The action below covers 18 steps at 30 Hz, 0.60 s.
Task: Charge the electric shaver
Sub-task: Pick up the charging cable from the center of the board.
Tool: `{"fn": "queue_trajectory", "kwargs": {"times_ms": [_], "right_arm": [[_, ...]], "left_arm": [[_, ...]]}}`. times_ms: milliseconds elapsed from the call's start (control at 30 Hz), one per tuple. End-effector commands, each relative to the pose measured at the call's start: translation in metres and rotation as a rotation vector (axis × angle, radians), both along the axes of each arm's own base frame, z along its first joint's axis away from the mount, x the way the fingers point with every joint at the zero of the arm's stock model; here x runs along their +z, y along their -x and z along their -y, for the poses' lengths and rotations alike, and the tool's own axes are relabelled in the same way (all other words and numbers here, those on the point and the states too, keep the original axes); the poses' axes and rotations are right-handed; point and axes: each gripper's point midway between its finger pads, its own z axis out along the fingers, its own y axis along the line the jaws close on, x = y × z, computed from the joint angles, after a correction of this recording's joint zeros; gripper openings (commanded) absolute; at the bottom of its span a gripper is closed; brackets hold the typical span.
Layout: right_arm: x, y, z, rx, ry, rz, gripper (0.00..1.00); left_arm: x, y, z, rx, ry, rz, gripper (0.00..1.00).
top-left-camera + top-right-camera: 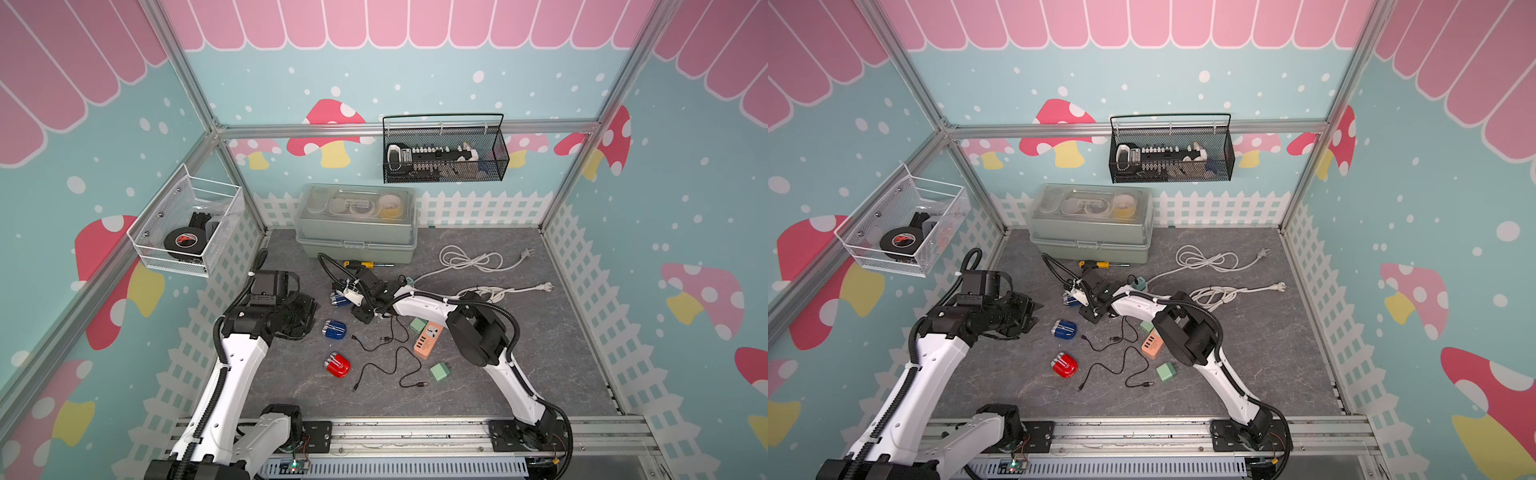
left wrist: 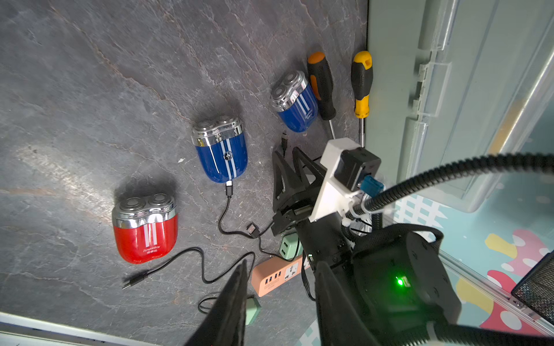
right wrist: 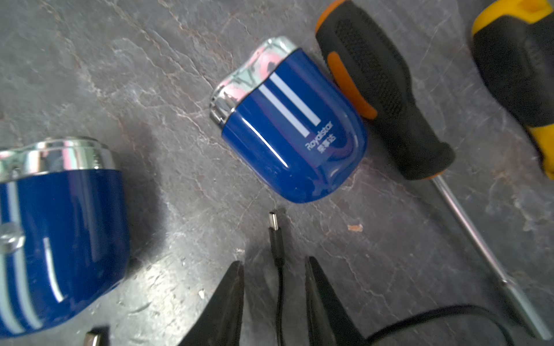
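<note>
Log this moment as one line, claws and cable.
right claw: open, astride cable plug | cable plug: loose, short of far blue shaver | left claw: open, empty

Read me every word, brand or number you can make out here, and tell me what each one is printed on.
"Royalstar": on the red shaver, under its white stripes.
"Royalstar": on the blue shaver beside the black-and-orange screwdriver.
Chinese characters beside both: too blurred to read.
Print on the orange power strip and the tape roll: too small.
</note>
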Motion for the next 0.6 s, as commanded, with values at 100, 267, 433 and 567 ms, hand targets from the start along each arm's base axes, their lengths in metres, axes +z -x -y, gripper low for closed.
{"fn": "queue_trajectory", "kwargs": {"times_ms": [100, 267, 433, 567], "right_arm": [[-0.017, 0.003, -0.004, -0.011, 0.02, -0.039, 0.3], [-0.025, 0.004, -0.007, -0.013, 0.02, -0.065, 0.2], [-0.031, 0.008, -0.006, -0.014, 0.032, -0.087, 0.12], [-0.032, 0.008, -0.006, -0.02, 0.034, -0.097, 0.1]], "left_arm": [[0.012, -0.001, -0.002, 0.003, -0.004, 0.026, 0.36], [0.013, -0.001, -0.003, -0.003, -0.009, 0.028, 0.35], [0.015, 0.0, -0.004, -0.009, -0.018, 0.03, 0.35], [0.016, 0.002, -0.005, -0.008, -0.02, 0.032, 0.35]]}}
